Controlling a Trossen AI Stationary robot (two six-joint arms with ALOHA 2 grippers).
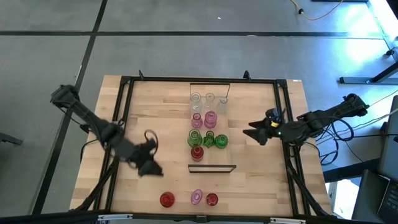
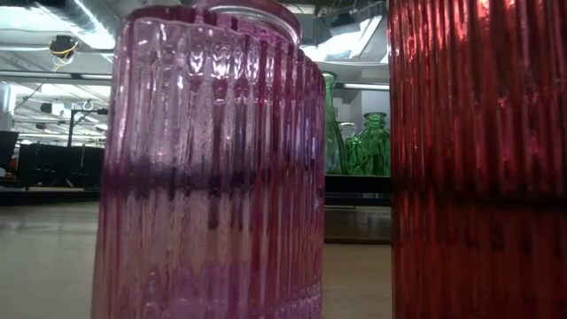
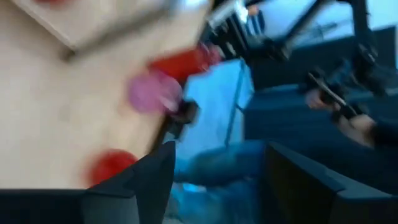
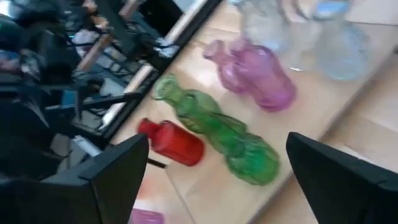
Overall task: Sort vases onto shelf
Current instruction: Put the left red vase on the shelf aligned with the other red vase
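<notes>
The light-wood shelf (image 1: 214,158) lies in the table's middle, running from far to near, with black end frames. On it stand clear vases (image 1: 209,99), pink vases (image 1: 210,118), green vases (image 1: 208,140) and one red vase (image 1: 197,152). Near the table's near edge stand a red vase (image 1: 166,199), a pink vase (image 1: 196,197) and a second red vase (image 1: 212,200). My left gripper (image 1: 149,165) hovers open left of the shelf's near end, with nothing between its fingers (image 3: 137,186). My right gripper (image 1: 255,134) is open right of the green vases (image 4: 249,158), pointing at them.
A black metal frame (image 1: 124,99) rims the table's left, far and right sides. The low view is filled by the near pink vase (image 2: 213,159) and a red vase (image 2: 478,159). Bare tabletop lies on both sides of the shelf. A person's hand (image 3: 357,127) shows beyond the table.
</notes>
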